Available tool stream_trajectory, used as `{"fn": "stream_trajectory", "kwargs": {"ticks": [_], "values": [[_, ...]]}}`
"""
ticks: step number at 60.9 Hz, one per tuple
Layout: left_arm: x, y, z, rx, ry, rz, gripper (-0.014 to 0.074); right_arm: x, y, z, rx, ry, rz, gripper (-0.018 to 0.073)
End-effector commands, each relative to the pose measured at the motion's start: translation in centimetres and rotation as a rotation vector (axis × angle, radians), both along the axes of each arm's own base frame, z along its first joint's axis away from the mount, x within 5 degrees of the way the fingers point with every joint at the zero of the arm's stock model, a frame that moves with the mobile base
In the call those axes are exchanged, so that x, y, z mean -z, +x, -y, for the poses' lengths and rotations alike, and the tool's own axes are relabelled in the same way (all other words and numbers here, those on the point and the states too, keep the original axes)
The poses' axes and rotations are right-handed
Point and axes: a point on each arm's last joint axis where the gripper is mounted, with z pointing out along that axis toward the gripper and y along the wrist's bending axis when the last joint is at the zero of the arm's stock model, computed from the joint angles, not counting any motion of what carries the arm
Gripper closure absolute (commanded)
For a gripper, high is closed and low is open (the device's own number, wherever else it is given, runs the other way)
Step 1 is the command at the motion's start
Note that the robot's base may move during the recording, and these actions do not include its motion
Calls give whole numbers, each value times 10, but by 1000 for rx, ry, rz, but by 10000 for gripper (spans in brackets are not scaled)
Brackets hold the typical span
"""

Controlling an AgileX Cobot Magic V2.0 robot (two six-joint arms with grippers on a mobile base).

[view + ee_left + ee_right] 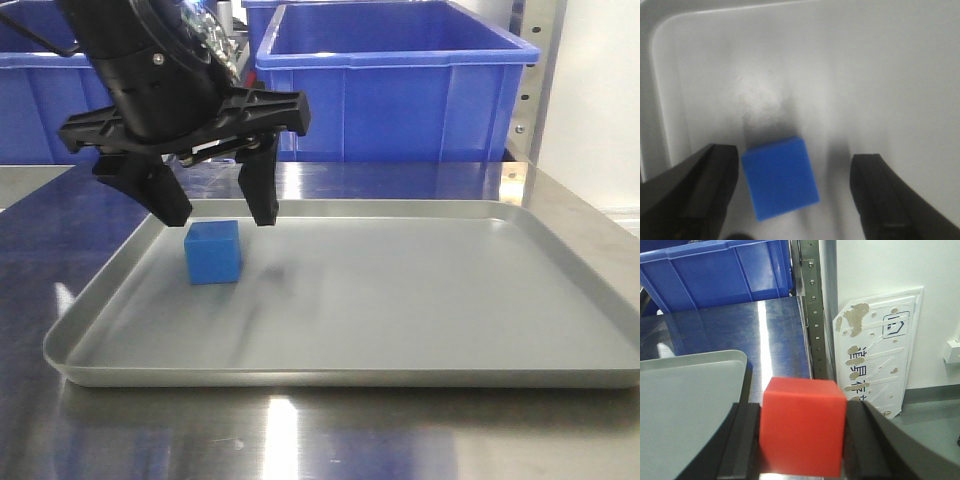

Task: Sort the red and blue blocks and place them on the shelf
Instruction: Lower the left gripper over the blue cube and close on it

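Left gripper [218, 216] [792, 200]: fingers spread wide, one on each side of the blue block [213, 252] [781, 177], holding nothing. Front view puts the fingertips about level with the block's top face. In the left wrist view the left finger [705, 195] sits just beside the block's side, and I can't tell if it touches; the right finger [880, 195] has a clear gap. The block sits flat on the grey tray [400, 375] [660, 75], in its left part and toward the far edge, near the rounded far-left corner, and is rotated a bit against the tray walls. The tray is on the steel surface [300, 440], with two dark-blue bins [400, 80] behind its far edge. Right gripper [802, 440]: clamped on the red block [804, 425], both finger pads [742, 440] flat against opposite sides, block square in the grip. The red block is held off the tray, just past a rounded tray corner [685, 405] that shows to its left, with bare steel surface [770, 335] beyond it. The shelf's perforated upright [810, 305] stands right behind the block, and a bin [715, 275] sits at the far edge of the steel. A white placard [875, 355] with printed characters leans on the wall right of the upright. I can't tell the red block's height above the surface.
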Motion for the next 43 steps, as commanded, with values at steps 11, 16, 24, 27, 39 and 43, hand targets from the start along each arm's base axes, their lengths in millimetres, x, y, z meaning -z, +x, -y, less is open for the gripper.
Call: {"fn": "stream_trajectory", "kwargs": {"ticks": [11, 16, 24, 27, 39, 43], "values": [[-17, 5, 2, -26, -44, 62, 76, -17, 2, 0, -7, -19, 109, 507], [-15, 5, 2, -28, -41, 57, 80, -17, 2, 0, -7, -19, 109, 507], [-14, 5, 2, -28, -40, 55, 87, -17, 2, 0, -7, -19, 109, 507], [-14, 6, 1, -31, -40, 55, 87, -17, 2, 0, -7, -19, 109, 507], [-13, 7, 1, -34, -40, 54, 87, -17, 2, 0, -7, -19, 109, 507], [-13, 7, 1, -33, -38, 55, 87, -17, 2, 0, -7, -19, 109, 507]]}}
